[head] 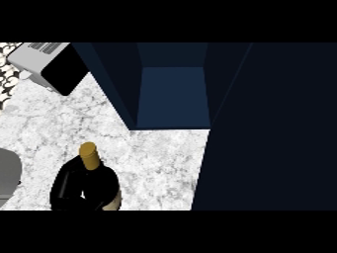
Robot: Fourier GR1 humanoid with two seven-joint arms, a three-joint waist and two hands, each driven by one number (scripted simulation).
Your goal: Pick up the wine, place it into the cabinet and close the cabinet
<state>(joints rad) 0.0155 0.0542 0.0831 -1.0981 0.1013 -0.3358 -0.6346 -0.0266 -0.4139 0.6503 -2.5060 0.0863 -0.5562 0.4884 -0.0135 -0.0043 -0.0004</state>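
Hand (74, 185) grips wine (89, 154) over marble counter (47, 118).

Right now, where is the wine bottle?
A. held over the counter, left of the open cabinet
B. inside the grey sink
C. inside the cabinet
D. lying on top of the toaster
A: the wine bottle is held over the marble counter, in front and left of the open cabinet, whose visible compartment holds nothing.

View: a single head view, no second one to share ground with.
Direction: steeply down onto the marbled bench (149, 158).
Nearness: close; the open dark cabinet (172, 94) fills the upper right.
Edges: an appliance (51, 66) sits upper left.
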